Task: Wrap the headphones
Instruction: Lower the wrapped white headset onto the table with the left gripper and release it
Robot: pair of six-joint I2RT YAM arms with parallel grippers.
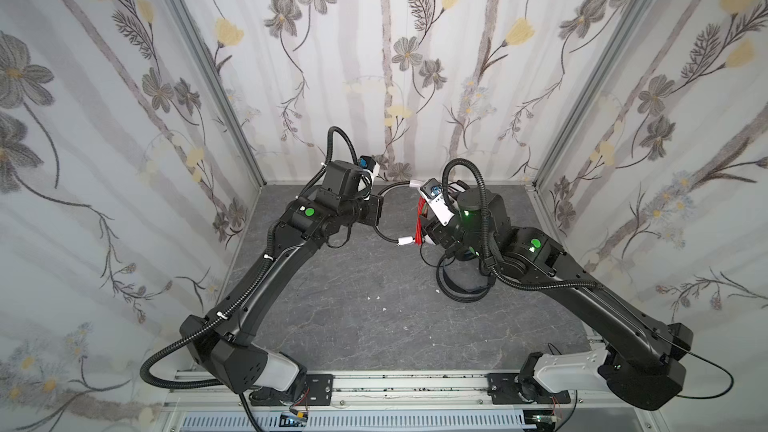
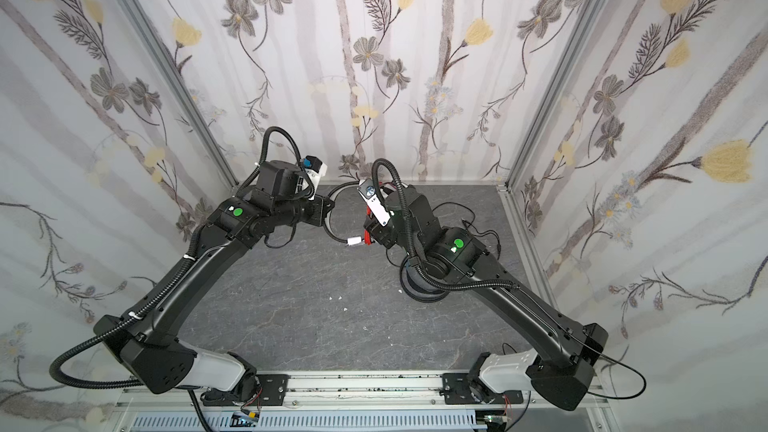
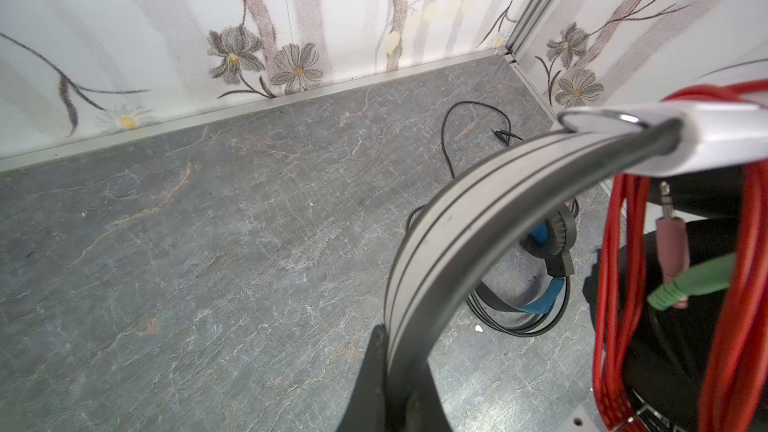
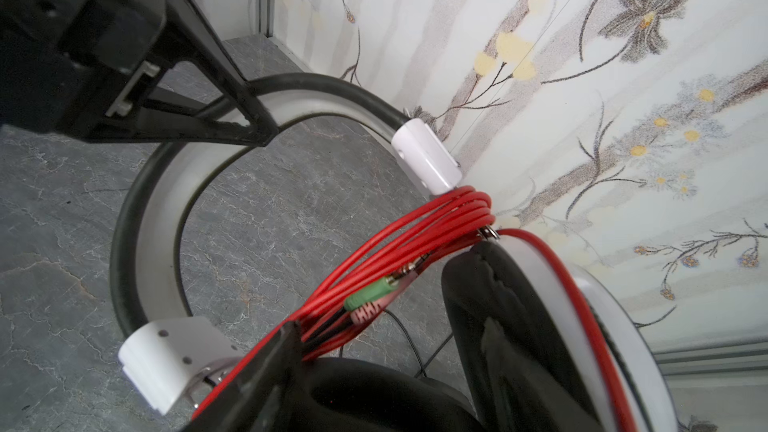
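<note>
The white headphones hang above the table between my two arms, headband (image 1: 383,231) (image 2: 332,229) (image 3: 457,222) (image 4: 158,201) arched toward my left arm. My left gripper (image 1: 379,210) (image 2: 328,211) (image 3: 395,384) is shut on that headband. The red cord (image 1: 419,222) (image 2: 368,234) (image 3: 623,284) (image 4: 395,251) is coiled in several loops by the ear cups, with green and pink plugs (image 4: 370,299) tucked in. My right gripper (image 1: 428,236) (image 2: 376,239) (image 4: 374,401) stands open, jaws wide around a black ear pad (image 4: 519,326). The black headphones (image 1: 461,284) (image 2: 419,288) (image 3: 548,238) with blue accents lie on the table under my right arm.
The black headset's thin cord (image 2: 486,234) (image 3: 449,139) trails loose toward the back right corner. Flowered walls close in the back and both sides of the grey stone-patterned table (image 1: 353,326). Small white specks (image 1: 376,297) lie mid-table.
</note>
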